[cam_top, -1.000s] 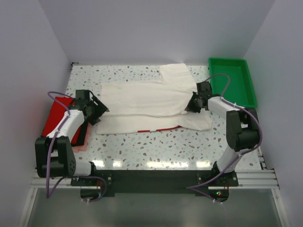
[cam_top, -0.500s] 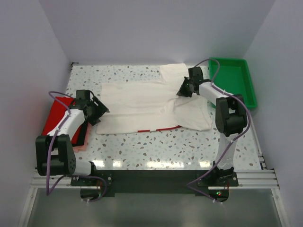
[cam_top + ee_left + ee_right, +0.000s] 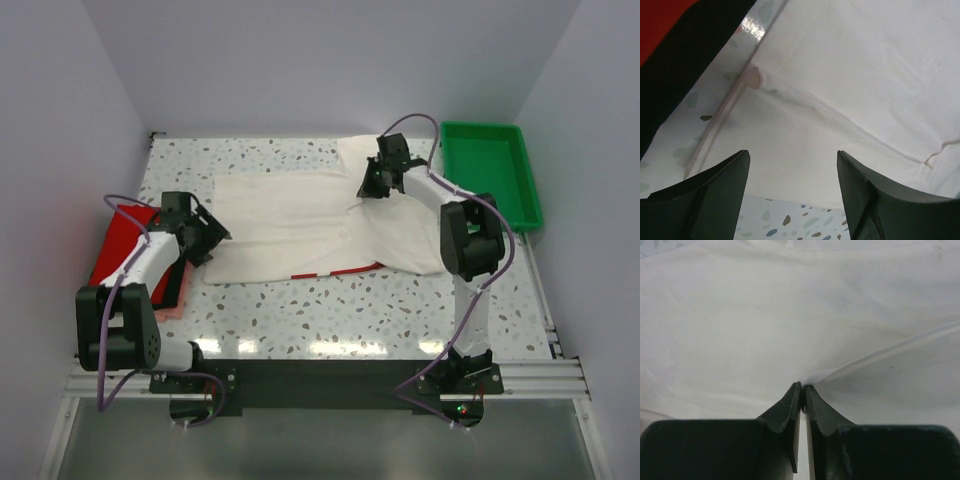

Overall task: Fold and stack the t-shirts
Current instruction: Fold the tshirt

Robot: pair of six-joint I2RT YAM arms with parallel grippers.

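The cream-white t-shirt (image 3: pixel 290 215) lies spread across the middle of the table, with a strip of red trim (image 3: pixel 335 270) showing at its near edge. My right gripper (image 3: pixel 368 188) is shut on a pinched fold of this shirt near its far right part; the right wrist view shows the tips (image 3: pixel 802 385) closed on a raised cloth ridge (image 3: pixel 880 355). My left gripper (image 3: pixel 212 240) is open at the shirt's left edge, with its jaws apart over the cloth (image 3: pixel 840 75) and empty (image 3: pixel 791 154). A bright red t-shirt (image 3: pixel 120 245) lies on a dark one (image 3: pixel 172 285) at the left.
A green plastic tray (image 3: pixel 495 170) stands at the back right, close to the right arm. The red and dark shirts sit near the table's left wall, with a pink edge (image 3: pixel 170 312) under them. Speckled tabletop (image 3: pixel 330 310) shows in front of the shirt.
My right gripper has moved from the shirt's near right part toward the back and left, pulling the pinched cloth over with it. The left arm has barely moved.
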